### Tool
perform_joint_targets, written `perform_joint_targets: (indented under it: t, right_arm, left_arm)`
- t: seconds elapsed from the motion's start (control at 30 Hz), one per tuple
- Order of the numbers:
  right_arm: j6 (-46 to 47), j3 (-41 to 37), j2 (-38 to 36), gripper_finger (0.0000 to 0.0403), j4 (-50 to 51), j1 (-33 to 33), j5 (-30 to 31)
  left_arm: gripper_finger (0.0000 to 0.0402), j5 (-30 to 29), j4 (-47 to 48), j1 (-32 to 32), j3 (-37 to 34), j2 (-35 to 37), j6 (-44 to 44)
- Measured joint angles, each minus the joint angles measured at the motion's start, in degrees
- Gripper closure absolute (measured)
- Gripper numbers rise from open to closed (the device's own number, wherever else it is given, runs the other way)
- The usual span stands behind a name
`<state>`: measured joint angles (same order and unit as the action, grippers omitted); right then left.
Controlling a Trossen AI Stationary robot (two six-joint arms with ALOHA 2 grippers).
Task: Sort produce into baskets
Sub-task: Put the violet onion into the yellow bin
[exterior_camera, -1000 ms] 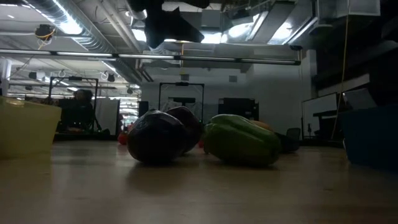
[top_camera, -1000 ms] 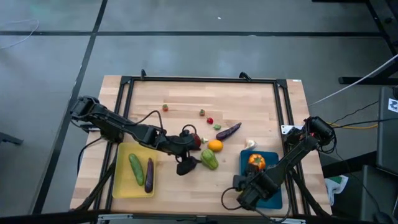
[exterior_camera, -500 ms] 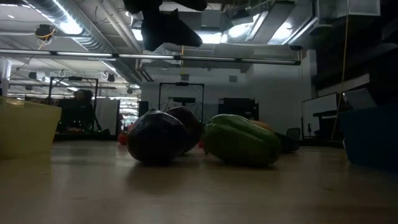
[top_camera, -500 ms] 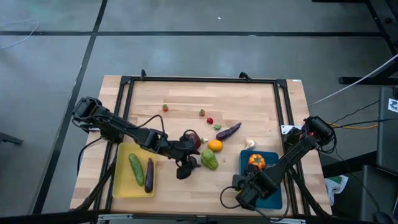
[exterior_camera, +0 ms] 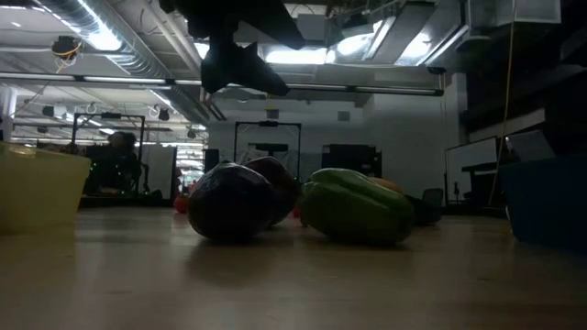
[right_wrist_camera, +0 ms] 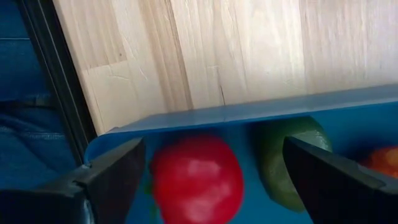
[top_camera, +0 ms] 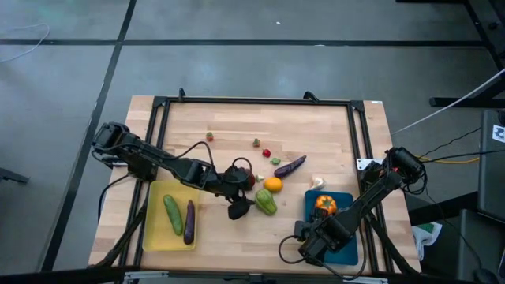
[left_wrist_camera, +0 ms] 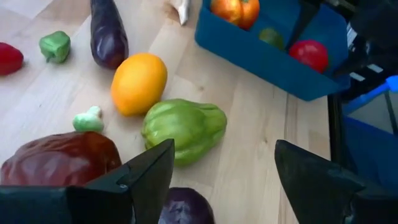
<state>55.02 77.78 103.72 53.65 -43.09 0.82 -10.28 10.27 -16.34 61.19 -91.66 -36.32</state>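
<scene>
Wooden surface (top_camera: pixel 237 126) holds scattered produce; the left hand (top_camera: pixel 237 207), fingers spread and empty, has edged down near the green pepper (top_camera: pixel 266 203), seemingly lining up a pick.

No legible text, labels, brand marks, numbers or signs in any view. A small white tag (top_camera: pixel 498 132) sits on the equipment at the right edge of the high view and carries dark marks, too small to read. Nothing written shows on the produce, the baskets or the desk.
</scene>
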Motion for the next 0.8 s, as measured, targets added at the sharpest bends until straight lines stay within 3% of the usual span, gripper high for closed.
perform_joint_targets:
  t: [0.37,0.63,0.8]
  right_arm:
    - [-0.01,0.02,0.0,0.0027,0.46,0.0,0.0]
    - [-1.52,0.02,0.0,0.0027,0.42,0.0,-1.75]
    - [-3.23,0.02,0.0,0.0027,0.15,0.0,-2.99]
  left_arm:
    - [0.0014,0.76,1.61,-0.24,-0.02,0.0,0.27]
    - [0.0002,1.08,2.37,-0.34,-0.02,0.04,-3.02]
    - [0.0002,1.47,10.62,-1.56,-0.02,0.07,0.09]
